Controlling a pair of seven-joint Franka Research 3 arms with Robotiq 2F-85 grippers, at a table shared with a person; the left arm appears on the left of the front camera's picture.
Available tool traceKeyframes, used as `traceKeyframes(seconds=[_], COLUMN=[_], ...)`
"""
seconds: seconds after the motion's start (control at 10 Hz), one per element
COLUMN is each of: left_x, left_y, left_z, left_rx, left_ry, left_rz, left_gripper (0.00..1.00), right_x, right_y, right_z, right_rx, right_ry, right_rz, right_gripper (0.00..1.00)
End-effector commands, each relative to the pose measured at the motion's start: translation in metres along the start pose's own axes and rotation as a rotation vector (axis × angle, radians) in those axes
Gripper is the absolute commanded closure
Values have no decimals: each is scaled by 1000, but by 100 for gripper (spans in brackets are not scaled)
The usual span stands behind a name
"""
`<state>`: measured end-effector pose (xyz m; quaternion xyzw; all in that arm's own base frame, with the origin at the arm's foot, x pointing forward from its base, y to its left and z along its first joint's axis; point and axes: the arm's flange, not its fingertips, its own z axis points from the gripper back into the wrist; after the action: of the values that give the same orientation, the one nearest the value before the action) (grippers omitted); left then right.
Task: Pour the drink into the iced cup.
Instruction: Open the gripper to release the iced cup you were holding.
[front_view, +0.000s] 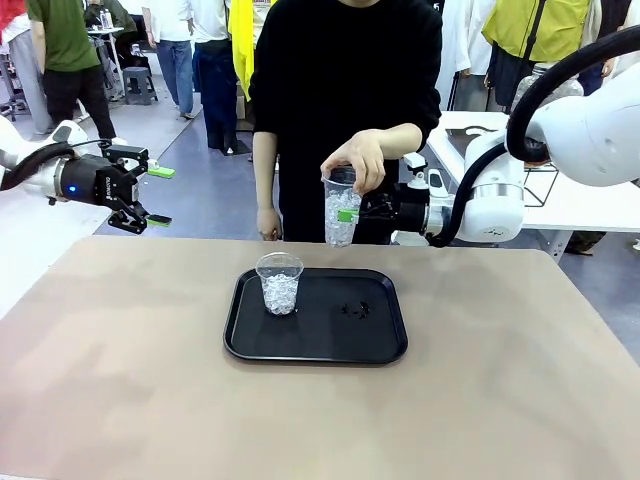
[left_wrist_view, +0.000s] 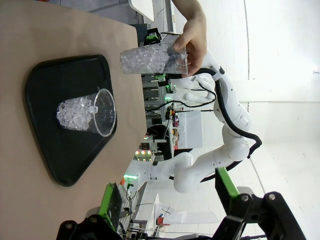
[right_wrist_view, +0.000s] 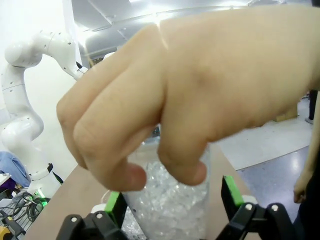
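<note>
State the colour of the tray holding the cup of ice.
The tray is black; the front view shows it best.

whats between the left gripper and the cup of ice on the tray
Nothing stands there. In the front view, only bare table and the left rim of the tray separate the left gripper from the cup of ice.

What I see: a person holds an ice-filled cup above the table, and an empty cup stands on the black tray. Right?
Not quite. The cup on the black tray holds ice too, as the front view shows. The person does hold the other ice-filled cup.
</note>
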<state>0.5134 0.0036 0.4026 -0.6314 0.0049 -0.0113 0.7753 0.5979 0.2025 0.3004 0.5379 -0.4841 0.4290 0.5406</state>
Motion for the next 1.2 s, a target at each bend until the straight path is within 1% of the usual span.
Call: traceKeyframes(seconds=[0.0,0.3,0.4,0.5,0.7,1.1], left_x=[0,0,0,0,0,0], left_y=[-1,-1,-1,-1,-1,-1], left_z=[1,1,1,1,1,1], left_rx=[-5,-5,-5,-5,-5,-5], left_ry=[-2,-2,-2,-2,-2,-2], left_rz=[-4,-4,-4,-4,-4,-4], left_gripper=[0,0,0,0,0,0], right_x=[2,2,1,1,-3,-15], right_y=[0,-3,-3,-3,4,20], right_z=[12,48,73,90,123,172], right_rx=[-10,-58,-72,-85,-76,-58], right_ry=[24,50,70,80,71,29], right_rz=[4,32,42,59,105,97], right_gripper=[0,0,0,0,0,0])
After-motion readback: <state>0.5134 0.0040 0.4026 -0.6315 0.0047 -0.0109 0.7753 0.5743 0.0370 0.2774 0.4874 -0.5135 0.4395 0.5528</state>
